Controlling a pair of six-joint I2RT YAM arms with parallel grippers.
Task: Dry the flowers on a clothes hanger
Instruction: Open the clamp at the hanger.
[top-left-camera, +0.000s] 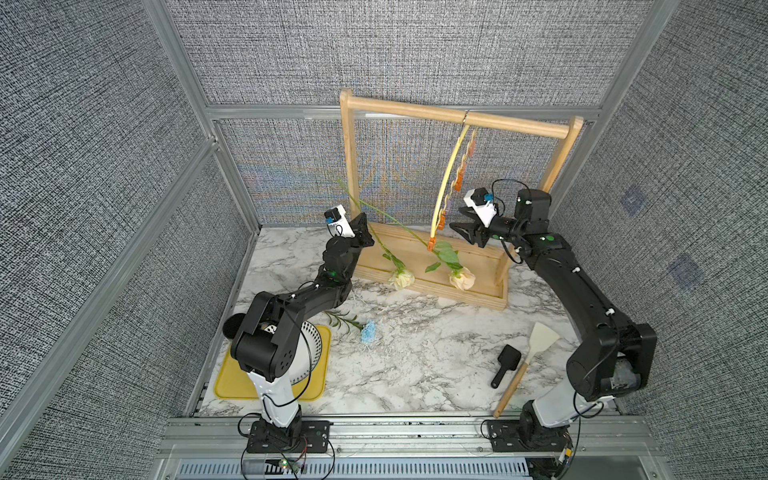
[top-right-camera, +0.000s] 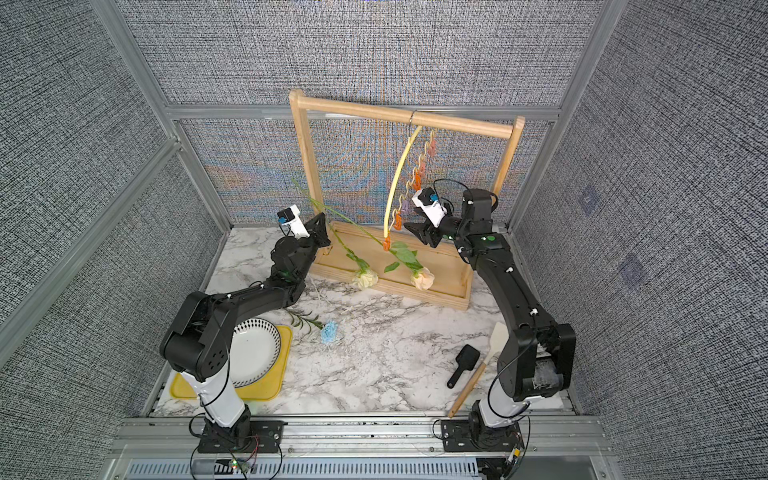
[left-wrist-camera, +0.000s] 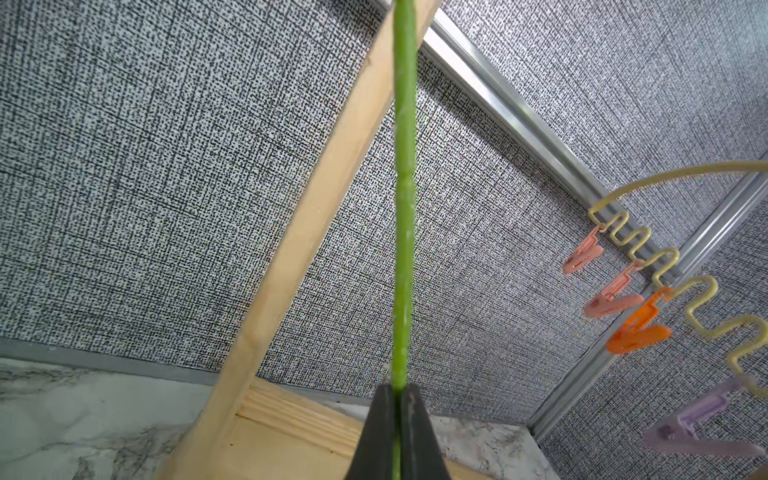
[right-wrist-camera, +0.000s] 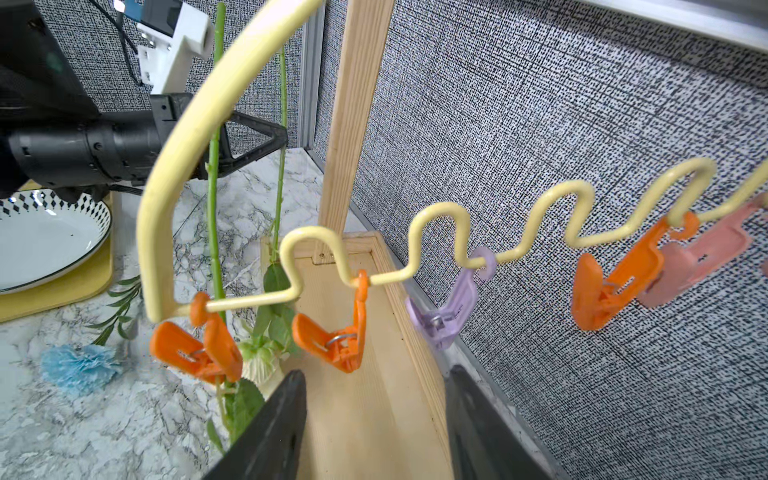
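The pale-yellow clothes hanger (top-left-camera: 446, 174) (top-right-camera: 398, 176) (right-wrist-camera: 166, 166) hangs by its hook from the wooden rack's top bar. An end orange clip (top-left-camera: 432, 244) (right-wrist-camera: 199, 345) grips the stem of the peach rose (top-left-camera: 462, 277) (top-right-camera: 422, 277), which hangs head down. My left gripper (top-left-camera: 366, 229) (top-right-camera: 322, 227) (left-wrist-camera: 400, 390) is shut on the green stem (left-wrist-camera: 405, 208) of the pale yellow rose (top-left-camera: 401, 278) (top-right-camera: 365, 277), left of the hanger. My right gripper (top-left-camera: 459, 224) (top-right-camera: 413, 222) (right-wrist-camera: 376, 374) stands open, just right of a free orange clip (right-wrist-camera: 332, 340). The light-blue bloom (top-left-camera: 368, 331) (top-right-camera: 329, 332) (right-wrist-camera: 79, 365) lies on the table.
The wooden rack (top-left-camera: 415, 110) (top-right-camera: 353, 106) stands at the back on its tray base. A plate (top-right-camera: 257, 353) on a yellow tray (top-left-camera: 232, 382) sits by the left arm's base. A black scoop (top-left-camera: 505, 365) and a spatula (top-left-camera: 536, 349) lie front right. Purple (right-wrist-camera: 449, 316) and pink (left-wrist-camera: 582, 259) clips hang free.
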